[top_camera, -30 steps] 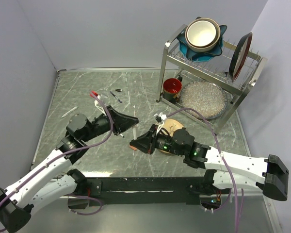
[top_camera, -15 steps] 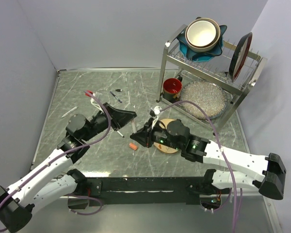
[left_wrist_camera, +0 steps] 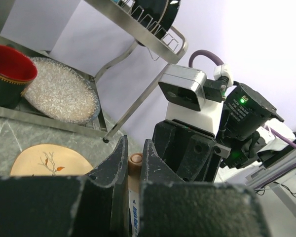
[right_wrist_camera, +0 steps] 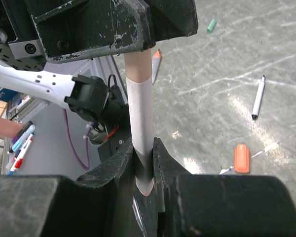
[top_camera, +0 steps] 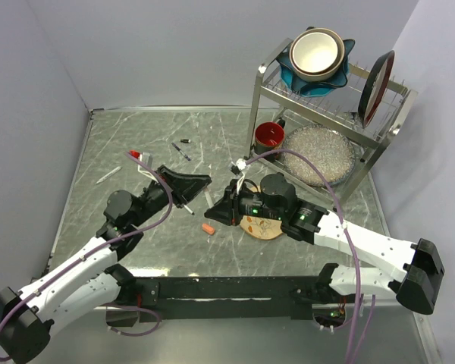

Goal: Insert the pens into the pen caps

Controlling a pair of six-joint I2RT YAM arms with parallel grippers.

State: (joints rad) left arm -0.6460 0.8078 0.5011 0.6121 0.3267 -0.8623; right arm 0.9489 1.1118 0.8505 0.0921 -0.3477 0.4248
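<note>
On the left, your left gripper was clenched on the peach-coloured end of a white pen. The long axis of the pen ran straight from those fingers to your right gripper, which was clamped on the other end, so both arms shared one pen. The orange cap lay loose on the table, touched by no fingers. I judge the right arm was the nearer one to it.
</note>
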